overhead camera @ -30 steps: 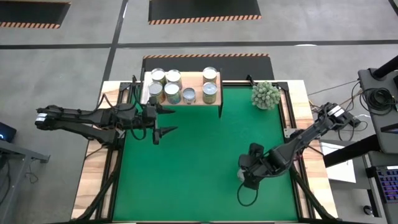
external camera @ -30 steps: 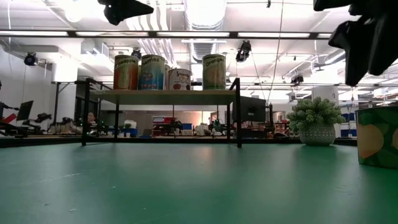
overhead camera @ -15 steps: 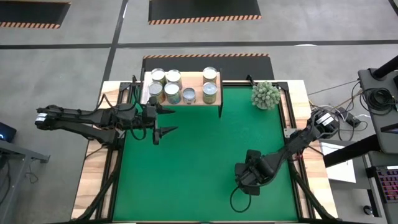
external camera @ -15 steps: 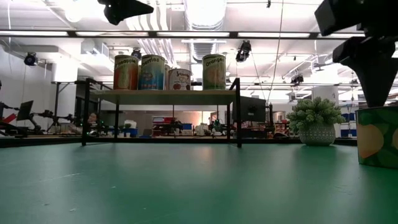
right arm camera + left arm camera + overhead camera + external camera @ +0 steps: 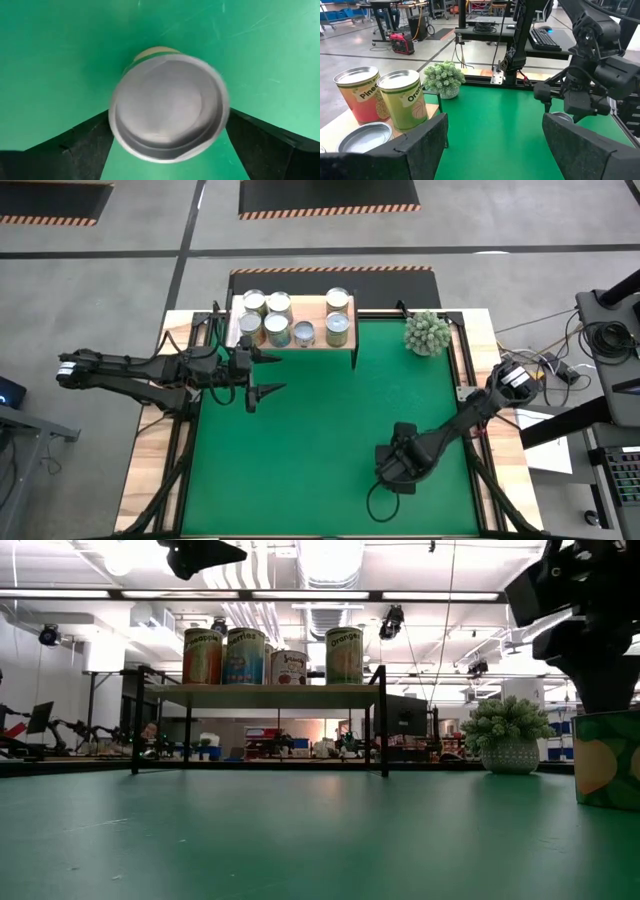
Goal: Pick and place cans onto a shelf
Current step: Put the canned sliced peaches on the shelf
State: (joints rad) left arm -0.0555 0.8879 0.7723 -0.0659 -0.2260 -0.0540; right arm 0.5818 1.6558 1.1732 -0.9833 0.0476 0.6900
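Right gripper (image 5: 397, 477) hangs over the near right part of the green mat (image 5: 320, 420), pointing straight down at a lone can (image 5: 169, 107). Its two dark fingers (image 5: 75, 145) are spread wide, one on each side of the can's silvery round top, and they do not touch it; nothing is gripped. In the low view this green-labelled can (image 5: 608, 760) stands upright on the mat at the right edge of the picture, with the dark gripper body directly above it.

Across the mat, the left gripper (image 5: 262, 373) waits just in front of the shelf (image 5: 310, 335), its fingers parted and empty, aimed toward the right arm.

On the light-wood shelf at the far edge of the mat stand the other cans (image 5: 291, 321): a cluster of five at its left end and two more toward its right end, all upright. The low view shows labels in orange, blue and green among them.

A fuzzy pale-green ball plant (image 5: 427, 333) sits in the far right corner of the mat, well apart from the lone can.
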